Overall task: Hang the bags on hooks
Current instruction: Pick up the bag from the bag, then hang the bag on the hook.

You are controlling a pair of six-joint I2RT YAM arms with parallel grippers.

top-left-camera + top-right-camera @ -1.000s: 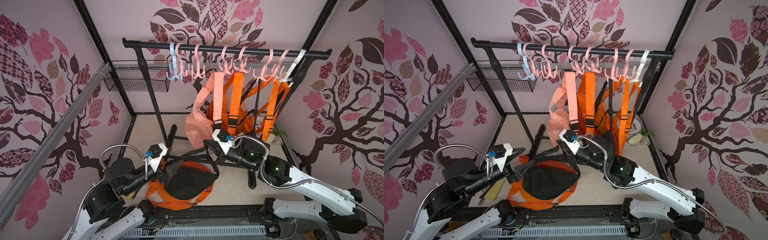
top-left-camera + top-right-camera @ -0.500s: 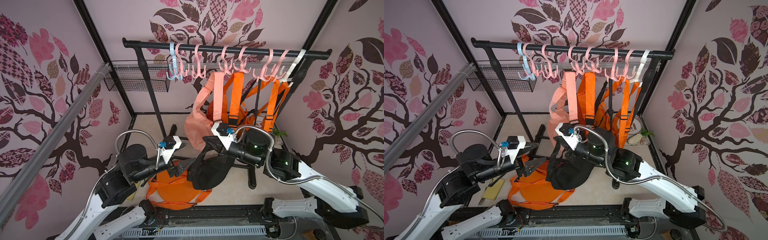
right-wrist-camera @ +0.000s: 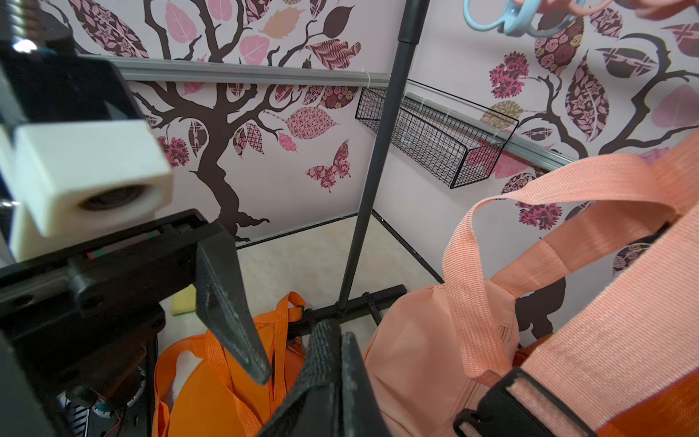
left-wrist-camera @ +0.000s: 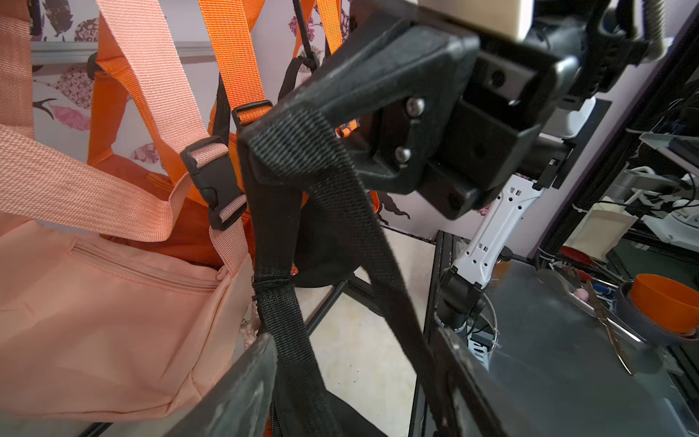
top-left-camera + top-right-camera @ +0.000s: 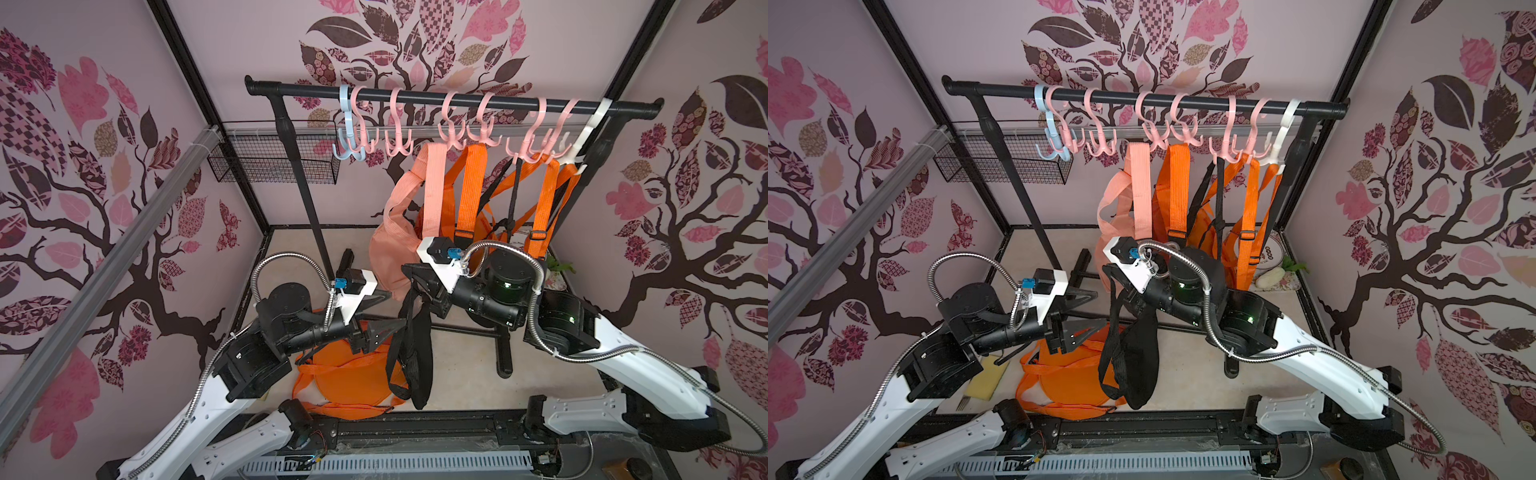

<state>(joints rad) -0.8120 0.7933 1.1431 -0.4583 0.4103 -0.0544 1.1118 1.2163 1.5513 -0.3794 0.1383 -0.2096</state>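
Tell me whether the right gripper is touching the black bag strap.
Touching. The left wrist view shows the right gripper pinching the black bag strap, whose webbing folds over its fingertip and hangs down on both sides.

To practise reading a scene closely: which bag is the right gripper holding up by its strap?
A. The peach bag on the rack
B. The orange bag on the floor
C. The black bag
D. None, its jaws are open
C: the right gripper is shut on the strap of the black bag, which dangles below it, while the orange bag lies on the floor.
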